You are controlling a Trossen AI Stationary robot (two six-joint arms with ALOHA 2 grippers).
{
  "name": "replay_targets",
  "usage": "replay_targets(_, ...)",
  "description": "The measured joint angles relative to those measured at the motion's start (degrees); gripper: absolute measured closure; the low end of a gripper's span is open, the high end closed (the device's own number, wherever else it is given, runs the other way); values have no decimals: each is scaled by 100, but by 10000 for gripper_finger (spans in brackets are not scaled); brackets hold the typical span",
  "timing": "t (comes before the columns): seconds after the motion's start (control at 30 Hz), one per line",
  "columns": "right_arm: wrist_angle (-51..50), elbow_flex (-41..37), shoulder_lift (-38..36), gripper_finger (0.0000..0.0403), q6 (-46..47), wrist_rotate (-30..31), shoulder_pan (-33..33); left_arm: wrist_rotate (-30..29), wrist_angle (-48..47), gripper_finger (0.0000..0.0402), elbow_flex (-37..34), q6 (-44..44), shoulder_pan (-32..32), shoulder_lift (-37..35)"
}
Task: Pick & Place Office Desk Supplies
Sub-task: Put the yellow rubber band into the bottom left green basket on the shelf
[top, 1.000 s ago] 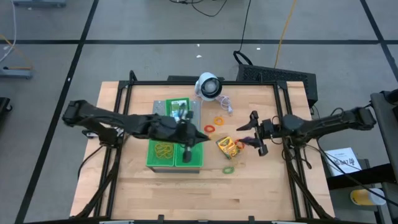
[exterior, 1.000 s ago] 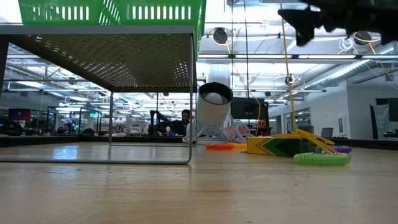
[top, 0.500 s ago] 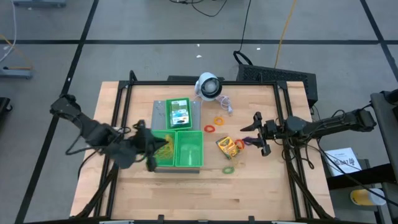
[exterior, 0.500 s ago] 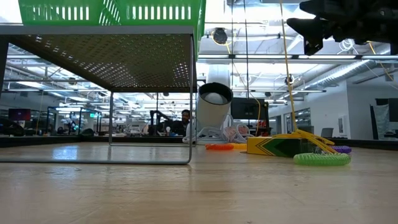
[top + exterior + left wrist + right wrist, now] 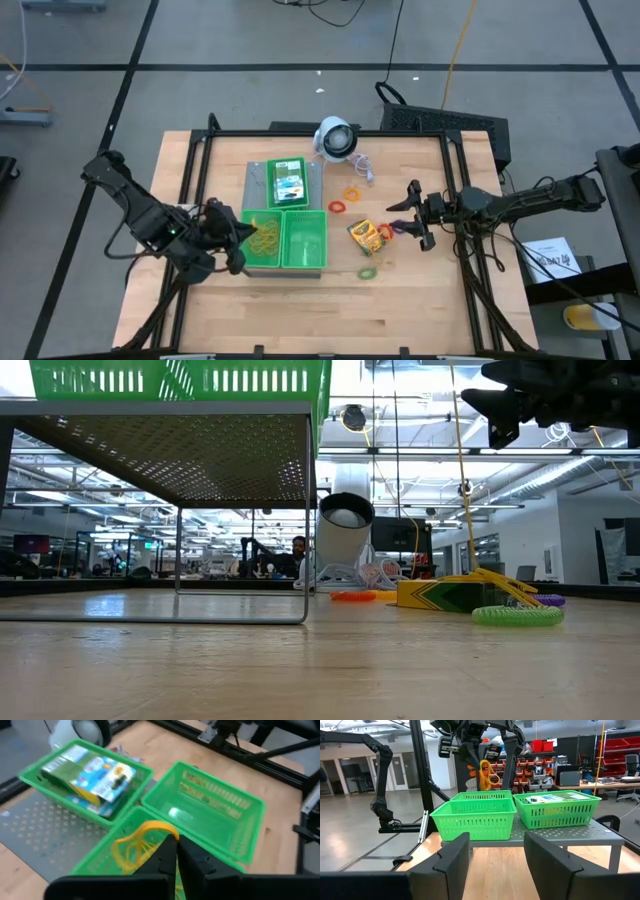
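My left gripper (image 5: 237, 243) hangs over the left rim of the near left green tray (image 5: 250, 262), shut on a tan-yellow rubber band (image 5: 150, 829). More yellow bands (image 5: 266, 236) lie in that tray. Crayon boxes (image 5: 288, 183) lie in the far tray. On the table rest one crayon box (image 5: 365, 235), a green band (image 5: 368, 271), a red band (image 5: 337, 207) and an orange band (image 5: 351, 192). My right gripper (image 5: 412, 215) hovers open above the table, just right of the loose crayon box. My left gripper pinches the top of the tan-yellow band's loop (image 5: 161, 827) between its two shut fingertips. The fingers come slanting down from the table's left. The band (image 5: 484, 775) hangs slack below them, above the tray.
Three green trays stand on a raised grey perforated platform (image 5: 258, 178); the near right tray (image 5: 305, 240) holds nothing. A white round device (image 5: 335, 138) with a cord sits at the far edge. A small purple thing (image 5: 401, 228) lies under my right gripper. Bare wood lies along the near edge.
My left arm has swung from over the middle of the trays toward the table's left edge, its wrist rolling and tipping on the way; it now stands by the near left tray. My right gripper has drawn back slightly toward the right edge.
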Motion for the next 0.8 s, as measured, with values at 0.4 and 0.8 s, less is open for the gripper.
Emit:
replay_targets(0.4,4,0,0,229,2,-24,1,49,78,251,0,-129,156,140)
replay_targets(0.8,2,2,0,227,151,-28,4,250,248,169,0,354,402,187)
